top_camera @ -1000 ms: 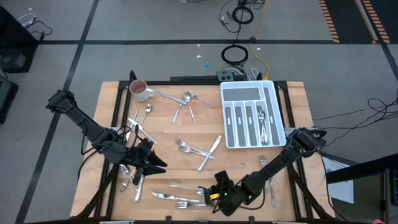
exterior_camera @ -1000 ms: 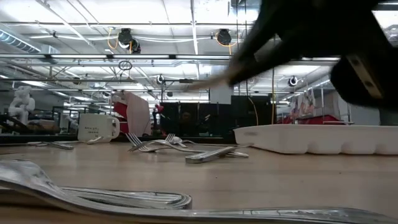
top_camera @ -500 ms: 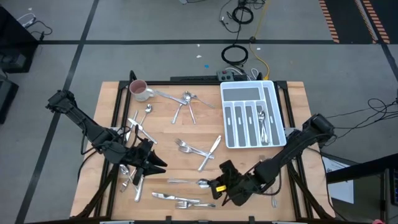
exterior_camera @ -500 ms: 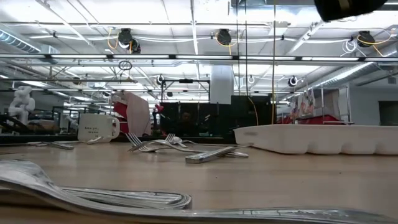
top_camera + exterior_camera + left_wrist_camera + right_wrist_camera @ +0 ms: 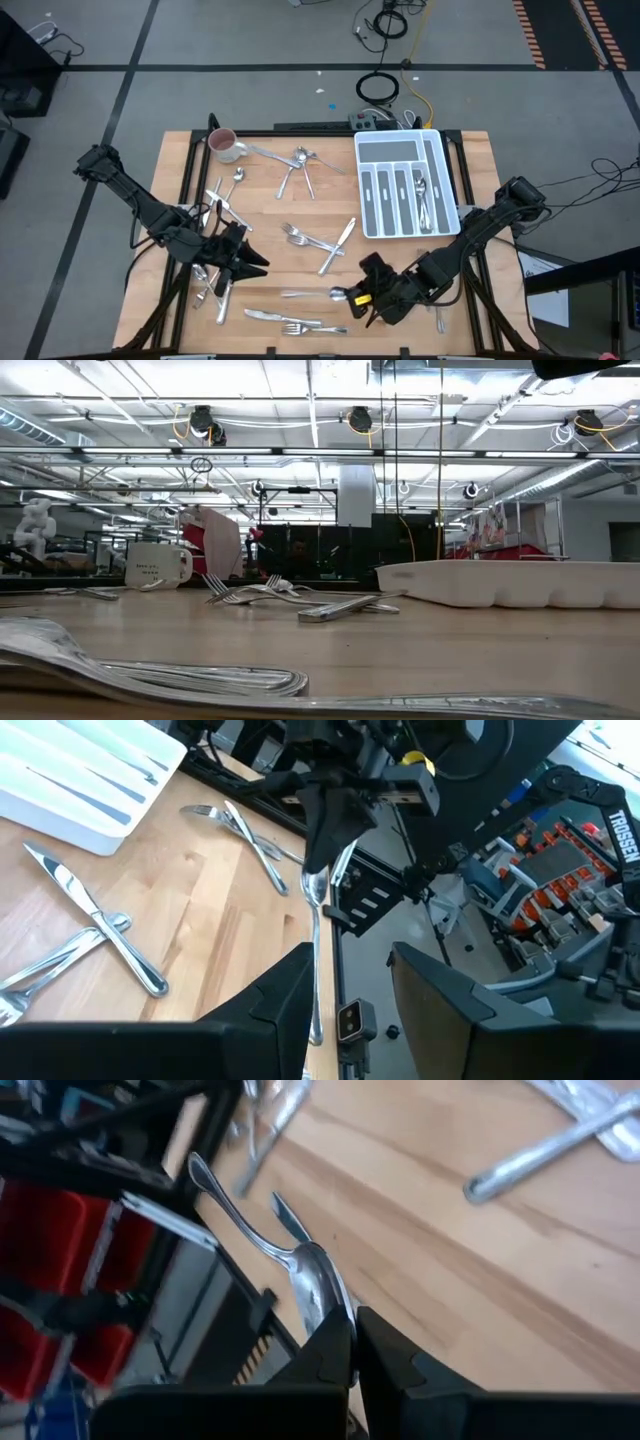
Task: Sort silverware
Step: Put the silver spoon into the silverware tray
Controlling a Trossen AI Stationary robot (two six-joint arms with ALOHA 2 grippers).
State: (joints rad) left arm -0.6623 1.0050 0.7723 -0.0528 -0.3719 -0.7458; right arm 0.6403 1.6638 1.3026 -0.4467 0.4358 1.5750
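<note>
**Spoon lifted by the bowl: carry to the tray**

The right gripper (image 5: 362,296) is near the front edge of the table (image 5: 270,215), its jaws closed on the bowl of a spoon (image 5: 312,294) whose handle sticks out toward the left arm. The left gripper (image 5: 250,262) waits over the left half of the table, jaws part-way open with nothing between them.

Judgement on the step: we take it as carrying this spoon to the white tray (image 5: 392,228) at the back right. The grip sits at one end, so the long handle could swing or slip. We would move slowly, keep the spoon level, line the handle up with a long compartment, lower it in before letting go, and pass clear of the crossed knife and forks (image 5: 320,240) at mid-table.

View notes: the right wrist view shows the fingers pinching the bowl's edge, which the high view does not. The left wrist view shows the spoon hanging clear of the wood. The low view misses both grippers, showing only the mug (image 5: 157,564), the tray wall and loose silverware.
</note>
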